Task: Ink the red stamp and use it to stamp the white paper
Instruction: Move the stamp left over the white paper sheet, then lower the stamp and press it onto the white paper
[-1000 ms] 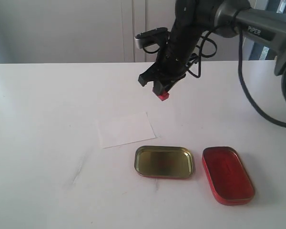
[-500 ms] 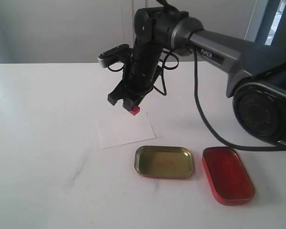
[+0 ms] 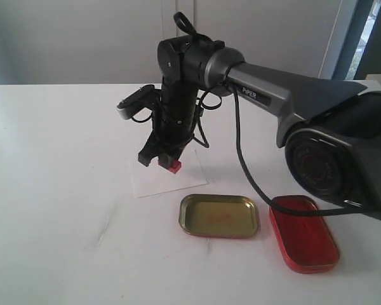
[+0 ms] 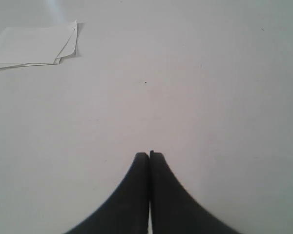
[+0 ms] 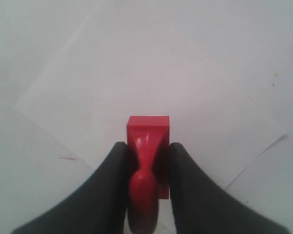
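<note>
Red stamp (image 3: 174, 166) sits clamped in the right tool (image 3: 168, 162), knob between the two dark fingers (image 5: 112, 170), square base pointing down. It's over the white paper (image 3: 153, 183); can't tell if the base touches the sheet. In the right wrist view the red stamp (image 5: 147, 139) is over the sheet's middle and the white paper (image 5: 151, 73) looks blank, with no readable print. Right tool (image 5: 147, 151) is squeezed on the stamp's neck.

Writing: "PIPER" in white letters on the grey arm link (image 3: 251, 93). Nothing else readable.

Surface (image 3: 63, 127) is plain white, faint grey smudges toward the left edge. The paper lies about mid-surface. Gold tin half (image 3: 219, 216) lies open-side up between the paper and the near edge, reddish marks inside. Red tin half (image 3: 303, 234) is just beside it, toward the right edge, not touching.

Left tool (image 4: 149, 157): jaws together, gripping nothing, over bare surface. A small stack of white sheets (image 4: 31, 44) lies well apart from it.

Room: pale panelled wall behind the far edge, dark window frame past the far right corner.
</note>
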Tool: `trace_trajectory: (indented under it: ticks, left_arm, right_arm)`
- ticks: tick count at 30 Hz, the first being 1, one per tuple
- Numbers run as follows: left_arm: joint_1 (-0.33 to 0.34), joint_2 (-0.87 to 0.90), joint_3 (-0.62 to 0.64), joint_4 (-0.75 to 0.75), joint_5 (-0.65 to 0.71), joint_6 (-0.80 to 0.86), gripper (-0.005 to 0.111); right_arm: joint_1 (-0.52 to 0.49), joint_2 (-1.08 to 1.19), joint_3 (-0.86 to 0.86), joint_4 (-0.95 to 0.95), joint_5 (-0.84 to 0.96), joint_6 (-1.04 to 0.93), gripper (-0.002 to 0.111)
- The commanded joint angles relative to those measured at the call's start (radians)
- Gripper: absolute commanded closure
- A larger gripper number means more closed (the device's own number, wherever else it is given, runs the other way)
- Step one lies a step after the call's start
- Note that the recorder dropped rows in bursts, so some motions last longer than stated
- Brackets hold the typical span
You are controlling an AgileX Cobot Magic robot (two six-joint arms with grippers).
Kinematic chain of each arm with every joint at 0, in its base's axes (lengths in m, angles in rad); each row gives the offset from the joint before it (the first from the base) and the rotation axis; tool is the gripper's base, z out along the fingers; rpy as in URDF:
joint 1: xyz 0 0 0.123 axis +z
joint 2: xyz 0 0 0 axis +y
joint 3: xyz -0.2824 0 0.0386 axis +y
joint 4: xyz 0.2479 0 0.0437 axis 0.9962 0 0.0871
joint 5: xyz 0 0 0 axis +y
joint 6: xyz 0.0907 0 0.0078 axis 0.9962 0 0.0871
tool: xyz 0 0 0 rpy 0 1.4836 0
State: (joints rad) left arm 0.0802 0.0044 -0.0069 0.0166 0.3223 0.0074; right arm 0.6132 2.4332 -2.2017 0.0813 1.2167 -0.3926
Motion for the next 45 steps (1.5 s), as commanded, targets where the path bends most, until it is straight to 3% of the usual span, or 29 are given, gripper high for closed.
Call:
trace_trajectory:
  ticks: [1, 45]
  left_arm:
    - [0.001, -0.004, 0.007, -0.004, 0.01, 0.0, 0.107]
    - [0.001, -0.004, 0.007, -0.004, 0.01, 0.0, 0.107]
  right_arm:
    - [0.006, 0.0, -0.011, -0.007, 0.004, -0.021, 0.108]
    - [-0.055, 0.002, -0.011, 0.101, 0.004, -0.029, 0.108]
